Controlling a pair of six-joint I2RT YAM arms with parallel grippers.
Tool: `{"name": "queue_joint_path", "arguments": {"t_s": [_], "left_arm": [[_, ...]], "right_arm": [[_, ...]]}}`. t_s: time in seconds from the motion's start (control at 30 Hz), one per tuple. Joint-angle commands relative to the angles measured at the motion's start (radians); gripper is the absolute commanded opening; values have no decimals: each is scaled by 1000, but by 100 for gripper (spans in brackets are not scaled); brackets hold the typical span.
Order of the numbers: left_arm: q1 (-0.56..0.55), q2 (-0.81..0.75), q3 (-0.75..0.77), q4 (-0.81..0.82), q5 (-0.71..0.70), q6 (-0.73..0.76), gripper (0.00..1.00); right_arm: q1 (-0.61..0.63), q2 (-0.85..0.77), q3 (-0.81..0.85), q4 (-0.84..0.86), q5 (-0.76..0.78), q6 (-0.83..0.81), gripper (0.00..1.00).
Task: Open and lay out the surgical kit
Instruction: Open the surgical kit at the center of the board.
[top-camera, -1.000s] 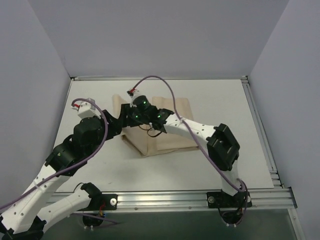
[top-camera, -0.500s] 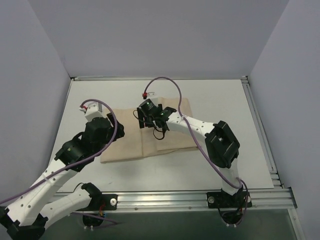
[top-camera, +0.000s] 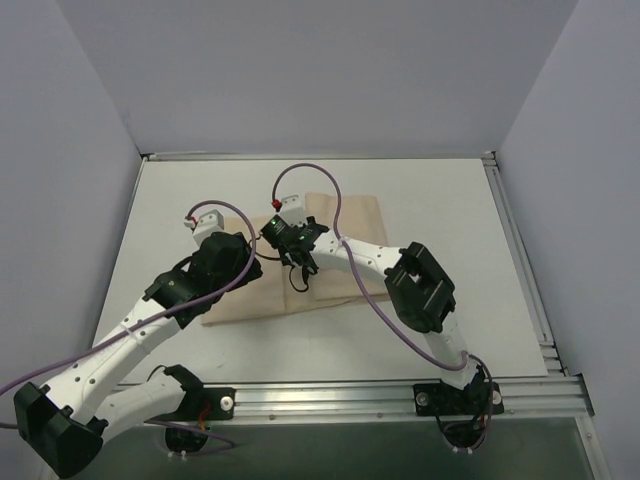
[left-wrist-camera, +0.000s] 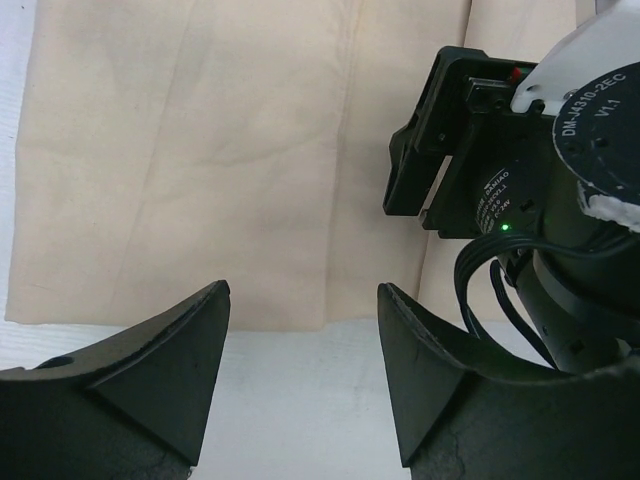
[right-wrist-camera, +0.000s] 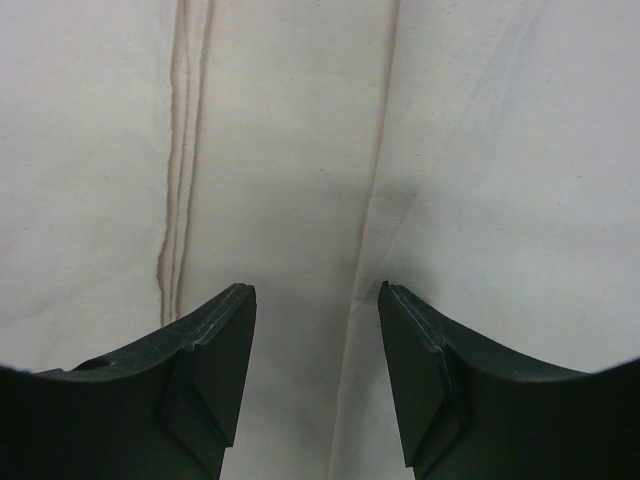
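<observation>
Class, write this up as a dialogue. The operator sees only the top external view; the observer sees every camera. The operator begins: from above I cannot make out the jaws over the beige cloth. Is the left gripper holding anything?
Observer: No. The left wrist view shows the left gripper with jaws apart and nothing between them, over an edge of the cloth wrap and bare table.
Operator: And the right one?
Observer: The right gripper is open and empty too, hanging over the cloth.
Operator: Any tray or instruments showing?
Observer: None in either wrist view. There is only cloth, with a brownish crease left of the right gripper.
</observation>
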Motion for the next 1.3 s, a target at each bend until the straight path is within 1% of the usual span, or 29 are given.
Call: {"name": "queue_joint_path", "arguments": {"t_s": [0.0,0.1,0.2,0.4,0.47,0.5,0.53,0.6,0.63,0.7,0.73,0.8,0.83,0.9,0.97,1.0,1.17,1.2,1.23,1.27], "left_arm": [[8,-36,-16,66,26,-22,70],[11,-63,-40,78,23,-26,70],[13,-72,-52,84,23,-23,70],[19,-68,-51,86,45,-19,70],[19,-69,-51,85,50,-16,70],[19,-69,-48,83,50,-14,70],[21,-71,-46,80,50,-11,70],[21,-75,-42,75,49,-3,70],[22,-75,-42,72,49,-2,70],[25,-79,-42,72,49,4,70],[28,-79,-42,72,50,4,70],[30,-77,-43,72,50,4,70],[31,-77,-42,75,53,6,70],[31,-74,-40,80,59,9,70],[31,-66,-39,81,59,9,70],[33,-65,-37,83,65,14,70],[36,-51,-36,107,101,40,70],[40,-49,-34,115,113,61,70],[42,-48,-33,129,134,69,70],[42,-42,-31,132,139,75,70]], "right_arm": [[2,-7,21,-94,131,15,52],[19,-45,-8,-86,162,15,52],[23,-81,-32,-69,160,18,52],[20,-42,-16,-74,139,9,52],[20,-22,0,-92,150,18,50],[20,-21,1,-95,160,21,47],[20,-19,1,-97,168,20,39],[19,-16,1,-106,182,28,34],[19,-16,1,-108,192,28,29],[16,-19,0,-112,196,26,27],[16,-21,0,-112,202,25,24],[14,-21,1,-117,211,18,20],[11,-21,1,-118,214,18,16],[5,-25,1,-125,223,14,12],[-3,-28,6,-129,223,9,2],[-13,-33,6,-131,225,11,0],[-82,-99,-20,-132,248,2,0],[-104,-117,-32,-132,255,-3,0],[-157,-137,-60,-137,257,-6,0],[-189,-186,-77,-134,260,-20,0]]}}
